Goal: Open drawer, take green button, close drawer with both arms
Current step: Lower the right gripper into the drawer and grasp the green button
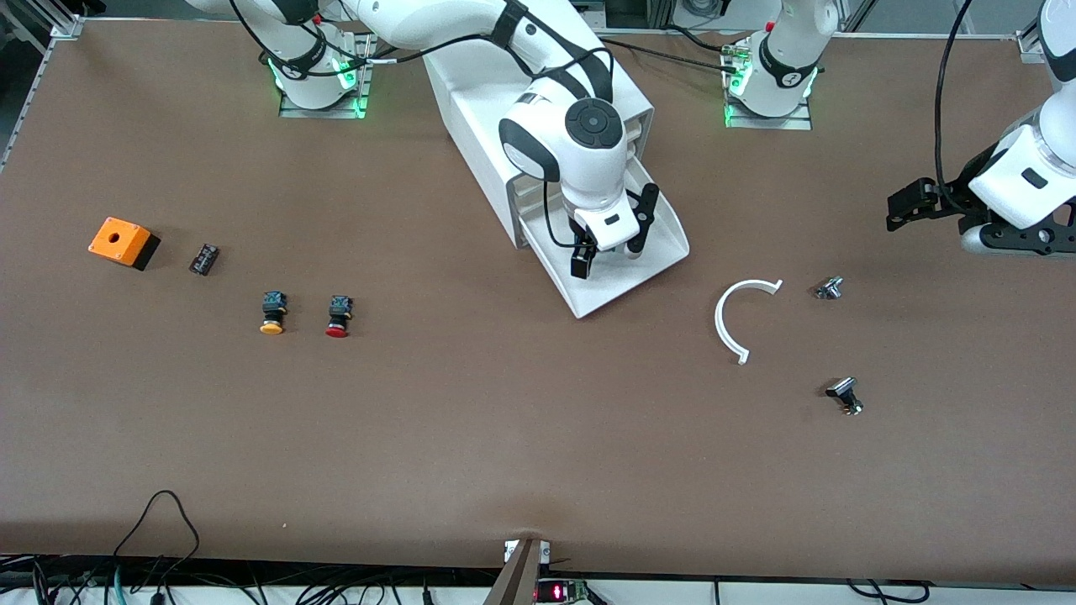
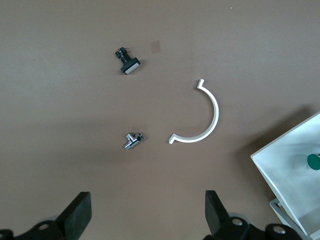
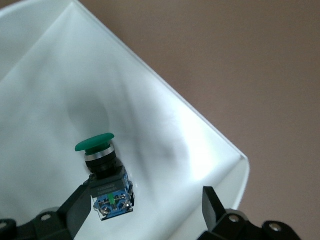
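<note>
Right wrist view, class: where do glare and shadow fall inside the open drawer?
Right wrist view: glare whitens the drawer floor toward its corner; a soft grey shadow lies beside the button. Front view: the right gripper hangs over the drawer, open.

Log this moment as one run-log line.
drawer: open | button: in drawer, ungrasped | right gripper: open, over button | left gripper: open, waiting over table

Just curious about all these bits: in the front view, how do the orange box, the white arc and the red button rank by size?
1. White arc, widest in span, though thin.
2. Orange box, the bulkiest.
3. Red button, clearly smallest.
</note>
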Available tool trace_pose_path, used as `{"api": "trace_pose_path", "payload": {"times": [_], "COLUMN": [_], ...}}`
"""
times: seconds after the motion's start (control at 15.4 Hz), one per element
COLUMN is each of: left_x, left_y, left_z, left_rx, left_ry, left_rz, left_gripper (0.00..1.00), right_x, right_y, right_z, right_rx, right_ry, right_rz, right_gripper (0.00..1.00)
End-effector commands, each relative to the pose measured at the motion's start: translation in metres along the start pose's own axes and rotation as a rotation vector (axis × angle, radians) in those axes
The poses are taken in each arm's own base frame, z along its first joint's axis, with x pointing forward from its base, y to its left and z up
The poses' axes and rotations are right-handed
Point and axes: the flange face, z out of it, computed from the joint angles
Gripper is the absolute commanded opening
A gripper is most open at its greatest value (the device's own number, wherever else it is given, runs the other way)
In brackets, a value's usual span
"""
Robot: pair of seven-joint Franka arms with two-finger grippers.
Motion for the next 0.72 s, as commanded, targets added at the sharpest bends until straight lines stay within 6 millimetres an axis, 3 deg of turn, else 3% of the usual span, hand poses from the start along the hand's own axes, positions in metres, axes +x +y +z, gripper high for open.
{"api": "trace_pose_path", "payload": {"times": [0.0,0.33,0.65], "left_x": [-0.007,-0.007,-0.007], "left_y": [0.002,0.002,0.002], "left_z": [-0.006,-0.006,-0.006], "left_rx": [-0.001,-0.014,-0.014], "left_ry": [0.012,0.012,0.012], "left_rz": [-0.007,-0.011,-0.011], "left_gripper": [1.00,1.00,1.00], "right_x": [0.001,0.004,-0.001], "right_y": [-0.026,-0.056,-0.058], "right_z": [0.015,0.023,0.034], "right_rx": [-0.017,-0.014,-0.022], "right_ry": [-0.050,-0.077,-0.112], "right_rz": [-0.073,-0.116,-0.130], "right_gripper": [0.98,0.98,0.98]}}
